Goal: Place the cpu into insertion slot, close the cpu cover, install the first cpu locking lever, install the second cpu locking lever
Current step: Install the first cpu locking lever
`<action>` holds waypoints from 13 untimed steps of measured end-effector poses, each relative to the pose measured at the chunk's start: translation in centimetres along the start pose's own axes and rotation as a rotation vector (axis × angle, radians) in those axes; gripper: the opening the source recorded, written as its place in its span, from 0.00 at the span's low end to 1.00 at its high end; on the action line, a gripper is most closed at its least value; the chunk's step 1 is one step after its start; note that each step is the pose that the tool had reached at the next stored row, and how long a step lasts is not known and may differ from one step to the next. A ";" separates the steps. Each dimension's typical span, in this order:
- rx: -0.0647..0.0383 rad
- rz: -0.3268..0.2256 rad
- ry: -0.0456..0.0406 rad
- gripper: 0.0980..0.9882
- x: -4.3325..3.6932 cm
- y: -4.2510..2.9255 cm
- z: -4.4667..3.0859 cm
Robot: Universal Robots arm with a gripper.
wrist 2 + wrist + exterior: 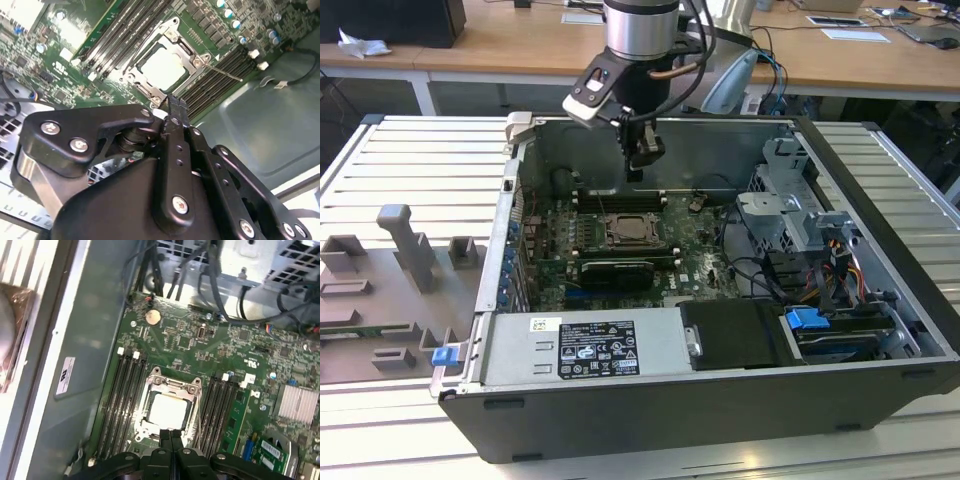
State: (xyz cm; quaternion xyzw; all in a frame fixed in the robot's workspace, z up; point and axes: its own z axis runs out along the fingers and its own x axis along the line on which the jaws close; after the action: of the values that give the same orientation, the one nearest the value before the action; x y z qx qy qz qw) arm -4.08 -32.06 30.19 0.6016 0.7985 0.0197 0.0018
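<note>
1. On the exterior view's left, grey plastic fixtures (408, 245) stand on the slatted table (410, 160), with a small blue clip (443, 354) just beside the computer case (650, 420).
2. Inside the open case, along its near wall, lies the power supply (585, 345). Beyond it the green motherboard (695, 262) lies flat.
3. Near the middle of the board sits the insertion slot (620, 241). The cpu (632, 229) is already seated in it, its pale top facing up.
4. In the first wrist view the cpu cover (171, 385) lies down around the chip (167, 410), framing it. Long black memory slots (120, 400) run on either side.
5. In the second wrist view a thin metal locking lever (226, 75) juts out from a socket corner across the memory slots. Whether any lever is latched cannot be told.
6. The gripper (636, 172) hangs above the board, just behind the socket in the exterior view and apart from it. In both wrist views its fingers (165, 436) are pressed together, pinching nothing, and the tips (174, 102) point at the socket's edge.
7. Toward the exterior view's right stand a metal drive cage (790, 205), a bundle of coloured cables (840, 270) and a blue connector (807, 320).
</note>
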 end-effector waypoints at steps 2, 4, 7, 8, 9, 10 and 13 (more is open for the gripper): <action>0.001 -0.033 0.0011 0.01 0.00 0.00 0.00; 0.002 -0.077 0.0025 0.01 0.00 0.00 0.00; 0.002 -0.111 0.0037 0.01 0.00 0.00 0.00; 0.002 -0.119 0.0039 0.01 0.00 0.00 0.00; 0.003 -0.131 0.0043 0.01 0.00 0.00 0.00; 0.003 -0.140 0.0046 0.01 0.00 0.00 0.00; 0.004 -0.194 0.0065 0.01 0.00 0.00 0.00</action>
State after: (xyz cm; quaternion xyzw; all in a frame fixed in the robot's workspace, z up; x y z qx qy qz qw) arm -4.08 -32.06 30.19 0.5215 0.8530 0.0198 -0.0001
